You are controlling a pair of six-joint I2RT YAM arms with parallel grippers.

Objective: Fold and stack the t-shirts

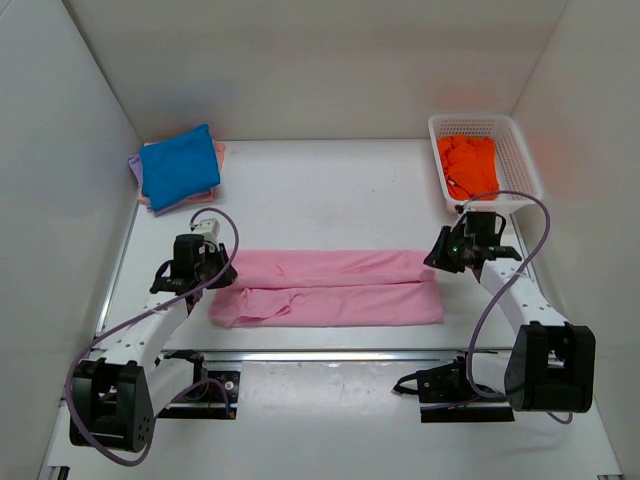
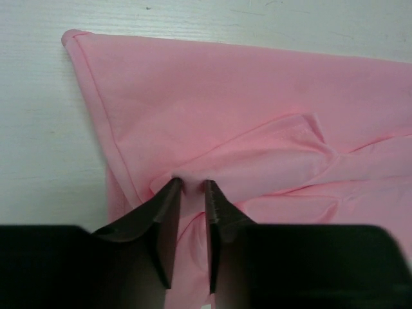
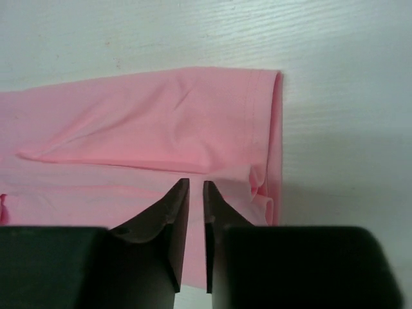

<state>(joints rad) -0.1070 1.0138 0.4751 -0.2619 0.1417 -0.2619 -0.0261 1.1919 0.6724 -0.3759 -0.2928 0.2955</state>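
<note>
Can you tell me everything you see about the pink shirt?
The pink t-shirt looks like soft, thin cloth. It is folded lengthwise into a long flat band with a few creases and stitched hems. It lies across the middle of the white table. The left gripper is at its left end and the right gripper at its right end, jaws slightly apart, tips a little above the cloth.

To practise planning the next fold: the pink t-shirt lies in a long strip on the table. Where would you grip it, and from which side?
Grip the pink t-shirt at its short right end, pinching all layers at the hem, from above. It lies flat and long, so that end can probably be carried over to the left end, halving it.
</note>
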